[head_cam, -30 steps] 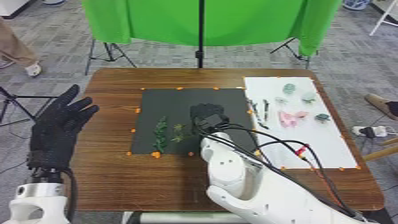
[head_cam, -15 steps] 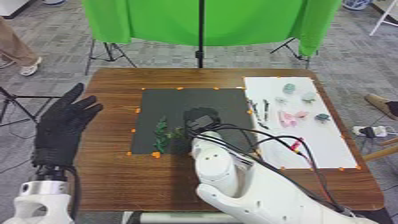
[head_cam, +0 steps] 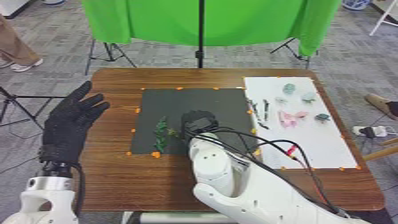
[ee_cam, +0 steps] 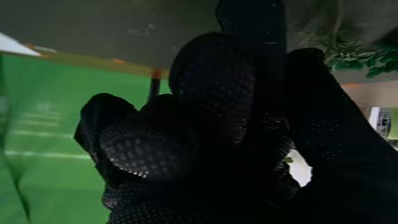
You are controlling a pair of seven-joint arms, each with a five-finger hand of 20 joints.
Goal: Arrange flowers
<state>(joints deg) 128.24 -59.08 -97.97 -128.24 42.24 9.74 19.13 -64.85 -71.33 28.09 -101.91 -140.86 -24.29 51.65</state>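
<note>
Head view: the right robot hand (head_cam: 199, 121) is positioned over the dark mat (head_cam: 164, 103), just beside the leafy stem (head_cam: 161, 135); whether anything is gripped cannot be told. The left robot hand (head_cam: 71, 122) is spread wide near the left edge of the surface (head_cam: 121, 90), and pink flowers (head_cam: 286, 118) are laid toward its right edge. If the right robot hand were swung left too low, the stem could be snagged and dragged askew.
</note>
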